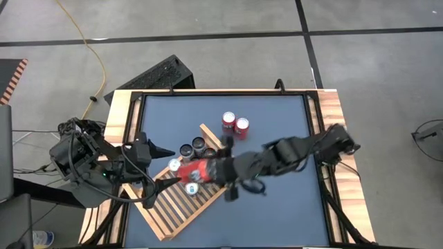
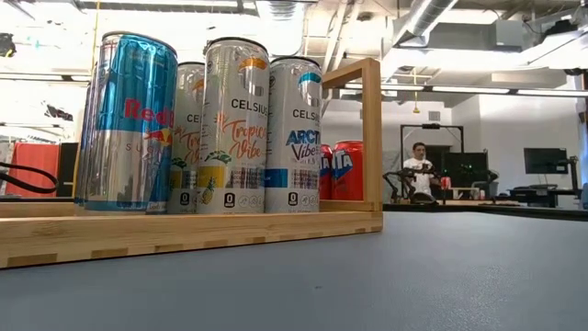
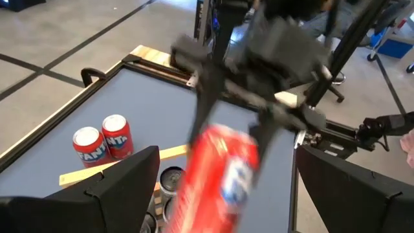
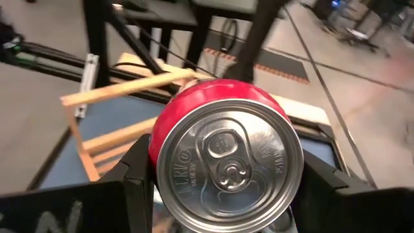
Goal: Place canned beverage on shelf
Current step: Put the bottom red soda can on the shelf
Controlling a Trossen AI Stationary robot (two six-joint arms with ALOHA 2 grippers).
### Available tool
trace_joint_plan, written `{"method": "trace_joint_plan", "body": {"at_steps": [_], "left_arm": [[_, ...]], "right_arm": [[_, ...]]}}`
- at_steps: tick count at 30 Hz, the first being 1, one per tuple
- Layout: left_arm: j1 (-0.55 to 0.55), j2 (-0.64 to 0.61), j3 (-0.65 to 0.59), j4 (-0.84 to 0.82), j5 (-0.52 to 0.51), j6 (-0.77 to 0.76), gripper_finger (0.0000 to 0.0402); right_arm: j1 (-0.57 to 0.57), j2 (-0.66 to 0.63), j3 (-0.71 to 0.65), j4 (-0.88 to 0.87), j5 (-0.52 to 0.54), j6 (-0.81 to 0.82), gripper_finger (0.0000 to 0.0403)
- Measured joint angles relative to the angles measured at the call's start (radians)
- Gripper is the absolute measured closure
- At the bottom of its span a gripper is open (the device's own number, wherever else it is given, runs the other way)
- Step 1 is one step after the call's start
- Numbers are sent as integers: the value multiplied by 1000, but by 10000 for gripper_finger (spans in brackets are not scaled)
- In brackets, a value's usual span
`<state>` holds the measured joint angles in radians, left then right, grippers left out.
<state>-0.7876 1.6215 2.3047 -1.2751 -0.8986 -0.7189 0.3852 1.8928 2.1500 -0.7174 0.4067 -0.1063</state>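
Observation:
The shelf [image 1: 173, 207] is a slatted light-wood rack lying askew at the table's near left, and its frame also shows in the low view [image 2: 184, 230]. Several tall cans [image 1: 199, 146] stand on it; the low view [image 2: 234, 124] shows them upright. My right gripper [image 1: 211, 169] is shut on a red can [image 1: 197, 169] held above the shelf. My left gripper [image 1: 160, 176] is open, its fingers spread just left of the can's free end, and I cannot see it touching the can. Two red Fanta cans [image 1: 235, 124] stand on the table beyond the shelf. My right gripper pinches the red can's curved side [image 4: 158, 136] between its two fingers [image 4: 137, 178], one on each side, near the lid end [image 4: 226, 162]. The fingers lie along the can, coming from the table's right. The can is lifted clear, tilted steeply toward lying, its base toward my left gripper.
The blue table top has wooden side rails [image 1: 332, 111] and free room at the far and right parts. A black case [image 1: 156, 76] lies on the floor behind the table. A person [image 2: 421, 165] sits far back in the room.

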Motion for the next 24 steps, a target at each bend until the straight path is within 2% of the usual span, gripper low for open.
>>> {"method": "trace_joint_plan", "body": {"at_steps": [7,14,24], "left_arm": [[-3,0,0,0,6,0,49],[-11,0,0,-20,8,-10,49],[-11,0,0,-39,32,-6,49]], "right_arm": [[25,233,206,-2,-79,-11,183],[28,334,188,67,-145,-22,183],[63,456,188,86,-147,-87,183]]}}
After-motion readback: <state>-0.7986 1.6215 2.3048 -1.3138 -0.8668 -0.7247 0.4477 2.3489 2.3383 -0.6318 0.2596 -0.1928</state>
